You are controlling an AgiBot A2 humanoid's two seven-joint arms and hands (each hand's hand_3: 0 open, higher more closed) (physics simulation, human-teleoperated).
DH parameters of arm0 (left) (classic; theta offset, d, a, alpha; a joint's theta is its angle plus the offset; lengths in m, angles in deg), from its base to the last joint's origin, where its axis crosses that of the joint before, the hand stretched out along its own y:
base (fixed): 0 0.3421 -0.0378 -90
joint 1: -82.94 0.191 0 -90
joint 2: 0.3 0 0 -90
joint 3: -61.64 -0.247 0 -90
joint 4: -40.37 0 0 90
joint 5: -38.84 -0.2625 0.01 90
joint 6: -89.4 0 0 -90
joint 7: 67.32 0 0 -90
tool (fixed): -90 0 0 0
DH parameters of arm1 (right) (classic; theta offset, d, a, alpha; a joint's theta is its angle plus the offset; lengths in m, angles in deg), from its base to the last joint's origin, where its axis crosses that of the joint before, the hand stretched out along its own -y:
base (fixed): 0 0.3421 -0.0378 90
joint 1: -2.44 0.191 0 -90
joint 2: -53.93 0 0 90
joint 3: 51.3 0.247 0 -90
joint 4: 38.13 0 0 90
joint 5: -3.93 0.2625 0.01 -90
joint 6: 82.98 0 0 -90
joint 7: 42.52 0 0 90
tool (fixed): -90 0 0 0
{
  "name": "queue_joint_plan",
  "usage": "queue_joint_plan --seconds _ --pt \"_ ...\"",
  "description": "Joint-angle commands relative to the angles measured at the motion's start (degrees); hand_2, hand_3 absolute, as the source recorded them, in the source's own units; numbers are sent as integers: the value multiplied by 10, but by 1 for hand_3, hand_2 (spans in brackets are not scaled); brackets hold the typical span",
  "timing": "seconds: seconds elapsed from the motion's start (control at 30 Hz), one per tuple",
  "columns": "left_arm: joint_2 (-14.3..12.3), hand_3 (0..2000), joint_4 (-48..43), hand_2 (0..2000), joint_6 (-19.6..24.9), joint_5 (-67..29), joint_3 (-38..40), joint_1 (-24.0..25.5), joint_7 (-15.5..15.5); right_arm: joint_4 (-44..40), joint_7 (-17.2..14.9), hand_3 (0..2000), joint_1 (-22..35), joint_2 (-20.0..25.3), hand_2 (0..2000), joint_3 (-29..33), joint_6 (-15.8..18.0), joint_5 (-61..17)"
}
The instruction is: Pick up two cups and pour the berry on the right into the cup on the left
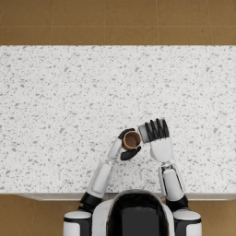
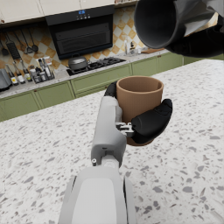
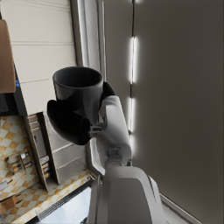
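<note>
Left hand (image 2: 148, 122) wraps an upright brown cup (image 2: 139, 98) above the speckled counter (image 1: 60, 101), while the right hand (image 1: 156, 131) holds a grey cup (image 2: 164, 22) tipped sideways over its mouth (likely pouring; no berry visible).

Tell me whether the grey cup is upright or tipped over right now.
Tipped. In the left wrist view the grey cup, held by the right hand, lies on its side, mouth toward the upright brown cup below it.
</note>
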Motion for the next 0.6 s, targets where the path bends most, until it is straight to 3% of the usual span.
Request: queue_joint_plan --seconds 0.03,0.1,0.13,0.17,0.6 --pt "-1 1280 1 2000 0 -9 1 -1 0 4 0 1280 7 8 2000 -5 0 -18" --pt "-7 1280 -1 2000 0 -21 4 -11 0 10 0 1280 9 14 2000 -8 -1 -55" --pt "172 1280 -2 2000 0 -24 -202 -128 0 10 0 1280 11 18 2000 -8 -3 -73" --pt "38 1280 2 2000 0 -26 -43 -38 0 10 1 1280 11 19 2000 -8 -2 -92" --pt "35 1280 10 2000 2 -33 -33 -35 -1 6 1 1280 -1 23 2000 -5 -2 -324"
